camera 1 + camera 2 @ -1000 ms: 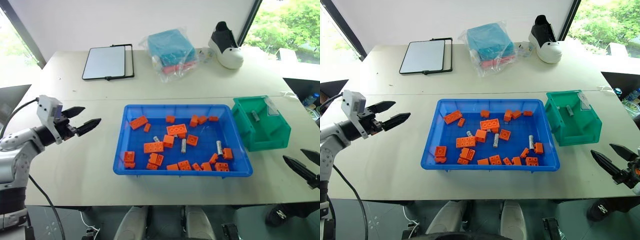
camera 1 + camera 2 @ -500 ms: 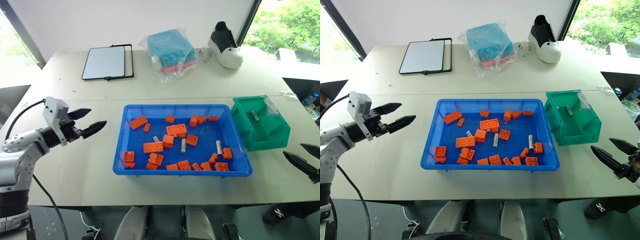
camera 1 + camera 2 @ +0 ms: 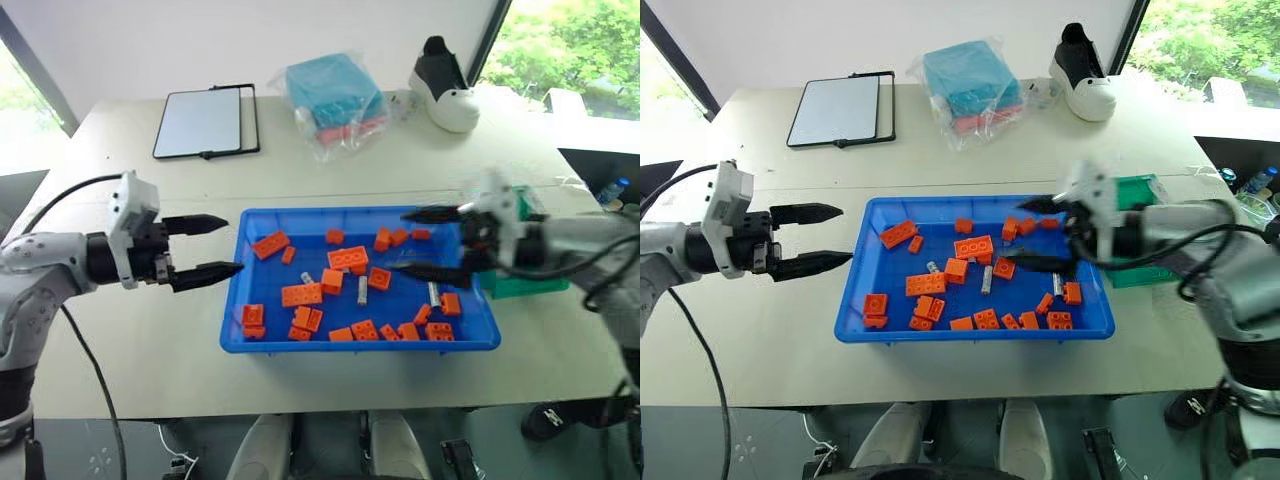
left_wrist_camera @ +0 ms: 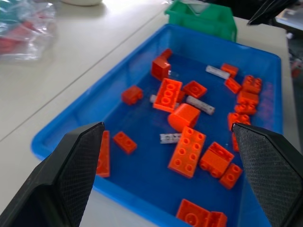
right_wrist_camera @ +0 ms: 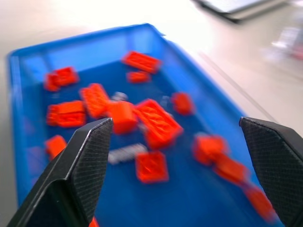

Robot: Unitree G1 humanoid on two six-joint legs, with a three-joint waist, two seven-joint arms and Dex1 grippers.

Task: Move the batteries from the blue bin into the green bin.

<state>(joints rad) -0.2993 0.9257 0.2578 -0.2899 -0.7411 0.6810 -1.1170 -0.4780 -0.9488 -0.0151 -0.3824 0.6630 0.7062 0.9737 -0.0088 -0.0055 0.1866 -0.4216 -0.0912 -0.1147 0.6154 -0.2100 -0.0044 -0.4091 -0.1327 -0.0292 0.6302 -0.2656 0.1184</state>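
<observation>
Batteries (image 3: 363, 290) mostly still sit in the blue bin (image 3: 250, 340), so plenty is left. Right gripper (image 3: 424, 241) hangs over the bin's right end, jaws wide apart and empty. Left gripper (image 3: 212, 245) is just outside the left rim, jaws open too. About 3 show among orange bricks (image 3: 347, 258); the green bin (image 3: 528, 282) is mostly hidden.

Lab-like room, white table (image 3: 330, 170), large windows (image 3: 560, 40)

Left open gripper beside the blue bin (image 3: 300, 345), right open gripper over it
</observation>
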